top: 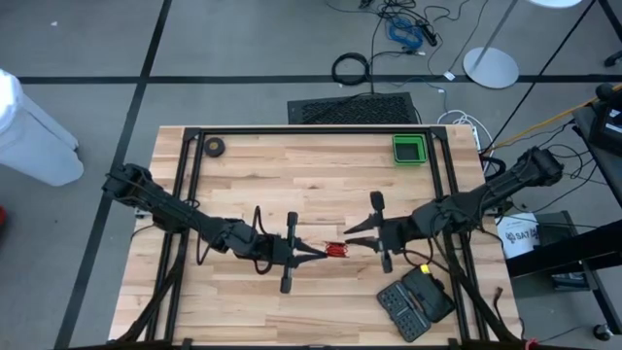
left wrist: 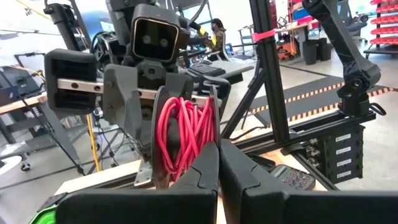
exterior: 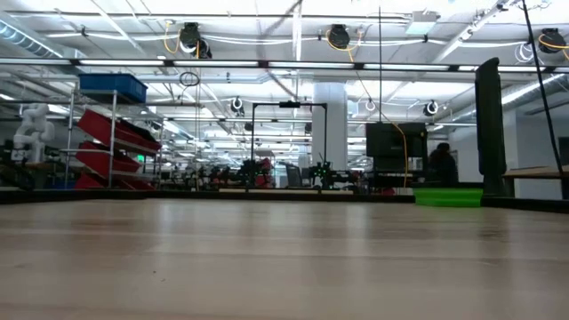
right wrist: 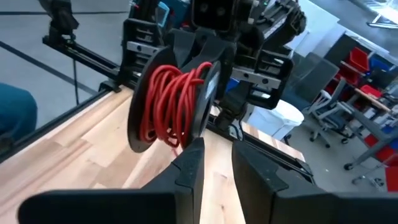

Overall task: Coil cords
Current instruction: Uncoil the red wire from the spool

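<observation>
Dark fingers (right wrist: 186, 165) touch red cord (right wrist: 169, 102) wound on black reel (right wrist: 202, 99).

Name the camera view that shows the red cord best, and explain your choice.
The right wrist view: the red cord shows plainly, wound on its black reel. The left wrist view shows it too, partly hidden. The high view shows a speck; the low view, nothing.

Above the table (top: 321, 185): one red cord (top: 335, 250), wound in loops on one black reel (right wrist: 140, 115), at the middle between two grippers, the left gripper (top: 316, 254) and right gripper (top: 355, 238). One green bin (top: 409, 149) sits at the table's far right corner, one small black roll (top: 215, 148) at its far left corner, and one black case (top: 416, 303) near its front right edge. Two arms reach over the table.
</observation>
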You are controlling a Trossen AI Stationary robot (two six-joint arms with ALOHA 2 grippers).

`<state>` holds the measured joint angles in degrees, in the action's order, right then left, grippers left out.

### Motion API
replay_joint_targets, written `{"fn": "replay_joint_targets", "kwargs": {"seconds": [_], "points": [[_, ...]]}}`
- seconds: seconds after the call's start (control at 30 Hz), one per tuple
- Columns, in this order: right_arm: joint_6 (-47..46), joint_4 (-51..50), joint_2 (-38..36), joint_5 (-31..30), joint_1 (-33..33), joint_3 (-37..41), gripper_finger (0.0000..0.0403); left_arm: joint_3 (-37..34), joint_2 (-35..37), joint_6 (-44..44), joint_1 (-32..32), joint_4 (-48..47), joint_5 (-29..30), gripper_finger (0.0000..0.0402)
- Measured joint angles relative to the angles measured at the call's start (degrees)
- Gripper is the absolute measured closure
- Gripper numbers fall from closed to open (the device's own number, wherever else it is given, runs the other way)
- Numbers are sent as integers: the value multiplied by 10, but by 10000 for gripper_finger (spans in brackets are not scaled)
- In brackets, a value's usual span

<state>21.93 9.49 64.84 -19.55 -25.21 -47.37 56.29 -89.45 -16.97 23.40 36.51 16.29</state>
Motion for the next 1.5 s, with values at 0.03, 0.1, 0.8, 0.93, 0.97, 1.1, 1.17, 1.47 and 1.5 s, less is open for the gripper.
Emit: {"fn": "replay_joint_targets", "kwargs": {"seconds": [0.03,0.1,0.8,0.93,0.97,1.1,1.17,1.47,1.5], "points": [[0,1,0,-2,0,0,332,0,0,0,0,0,0,401],[0,1,-3,-3,0,0,332,0,0,0,0,0,0,401],[-34,-28,-20,-13,0,0,332,0,0,0,0,0,4,401],[-62,-82,-49,-13,0,0,332,0,0,0,0,0,5,401],[-70,-93,-55,-13,-1,0,332,0,0,0,0,0,5,401],[-87,-107,-69,10,-11,0,332,0,0,0,-1,0,10,401],[-88,-107,-69,27,-16,0,332,0,0,0,-1,0,15,401],[-72,-92,-54,32,-15,0,326,0,0,0,-1,0,21,401],[-66,-85,-50,30,-15,0,321,0,0,0,-1,0,21,401]]}}
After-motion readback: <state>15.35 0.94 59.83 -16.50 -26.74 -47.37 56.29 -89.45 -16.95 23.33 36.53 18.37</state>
